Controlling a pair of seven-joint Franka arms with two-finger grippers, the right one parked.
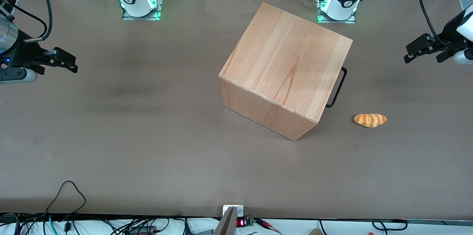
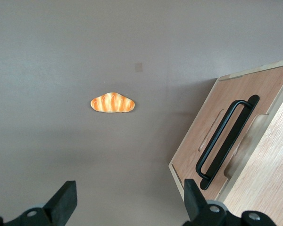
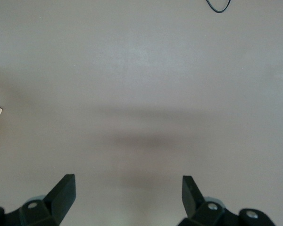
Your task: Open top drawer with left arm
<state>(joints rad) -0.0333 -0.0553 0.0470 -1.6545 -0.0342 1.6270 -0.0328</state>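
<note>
1. The two black fingers [image 2: 66, 200] of the left arm's black two-finger gripper [image 2: 127, 202] are spread wide apart and hold nothing; the table shows between them.
2. That gripper [image 1: 415, 52] hangs in the air above the grey-brown table [image 1: 129, 135] at the working arm's end, well apart from the cabinet, carried by the left arm of bulky white rounded links [image 1: 466, 24].
3. On the table below lies a small golden-orange striped toy croissant [image 2: 112, 103], near the cabinet's front and nearer the front camera than the gripper [image 1: 370, 120].
4. The top drawer, a light beech-wood front panel [image 2: 205, 132] with a black metal bar handle [image 2: 224, 139], sits pushed in, flush with its casing; the handle [image 1: 338, 87] juts toward the working arm's end.
5. The plain light-wood cube cabinet [image 1: 288, 65] around it stands near the table's middle, turned at an angle.
</note>
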